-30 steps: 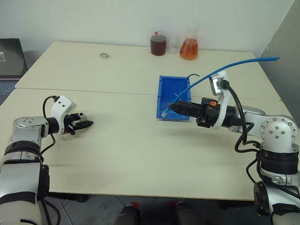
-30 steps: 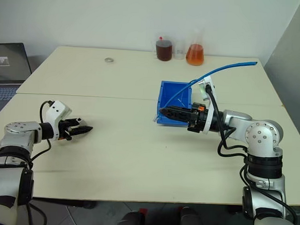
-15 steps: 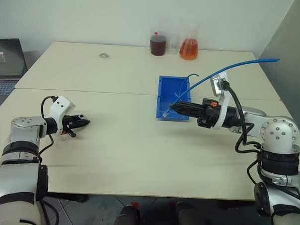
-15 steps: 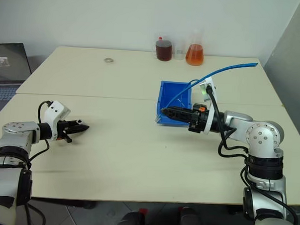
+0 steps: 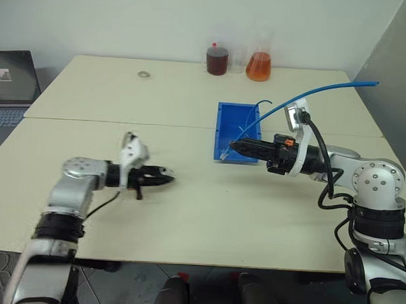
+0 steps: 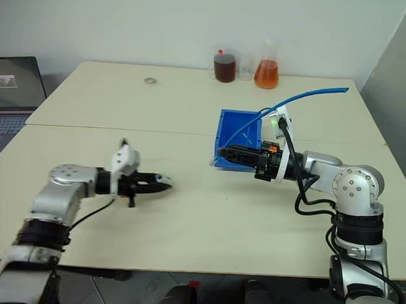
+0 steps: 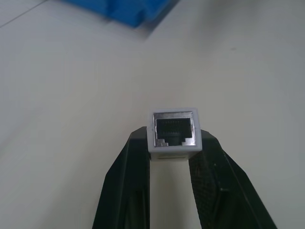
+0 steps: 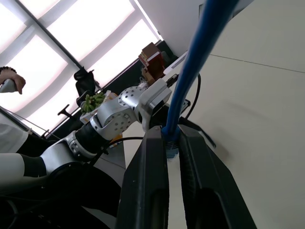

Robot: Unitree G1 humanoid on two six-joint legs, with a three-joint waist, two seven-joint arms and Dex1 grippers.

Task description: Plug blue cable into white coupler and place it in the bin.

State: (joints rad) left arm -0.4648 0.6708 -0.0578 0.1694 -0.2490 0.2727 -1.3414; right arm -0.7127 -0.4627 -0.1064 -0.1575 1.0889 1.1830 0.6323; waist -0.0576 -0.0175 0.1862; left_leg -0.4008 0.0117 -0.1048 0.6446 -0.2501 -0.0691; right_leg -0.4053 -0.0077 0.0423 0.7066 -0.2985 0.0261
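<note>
My left gripper (image 5: pixel 165 179) hovers low over the table's middle-left and points right. In the left wrist view it (image 7: pixel 174 143) is shut on the white coupler (image 7: pixel 174 131), whose dark socket faces outward. My right gripper (image 5: pixel 233 147) points left at the front edge of the bin (image 5: pixel 219 134). It is shut on the blue cable (image 5: pixel 306 97) just behind its translucent plug (image 5: pixel 224 153). From there the cable arcs up and away to the far right. In the right wrist view the cable (image 8: pixel 200 52) runs between the shut fingers (image 8: pixel 151 157). A wide gap of table separates the two grippers.
At the table's back edge stand a flask of dark liquid (image 5: pixel 216 60) and a flask of orange liquid (image 5: pixel 258 65). A small ring (image 5: pixel 144 74) lies at the back left. An open laptop (image 5: pixel 10 83) sits on a side table to the left.
My left gripper narrowed its fingers, then swung right toward the table's middle and turned to face the right gripper. The right arm and cable stayed put.
</note>
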